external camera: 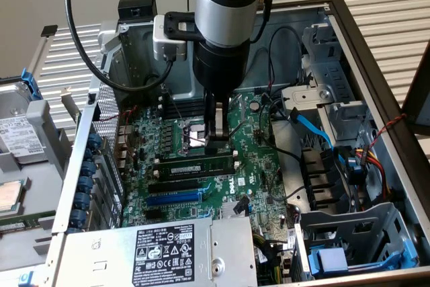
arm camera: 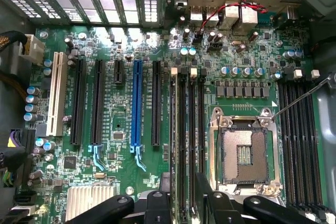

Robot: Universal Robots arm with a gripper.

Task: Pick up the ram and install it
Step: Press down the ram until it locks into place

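I judge the ram [external camera: 196,165] already seated in its slot on the motherboard [external camera: 255,159], with my gripper [external camera: 216,140] spread just above it, holding nothing.

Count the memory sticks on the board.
1: the ram, beside the processor socket, right under the gripper. The arm may hide others.

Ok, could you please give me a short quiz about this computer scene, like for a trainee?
1. True or false: a card sits in the blue slot.
2. Where is the ram? A: standing in a long slot beside the CPU socket. B: lying outside the case. C: lifted high in the air.
3. Fill in: the tool above the ram has its fingers ____.

Key: 1 false; 2 A; 3 open.
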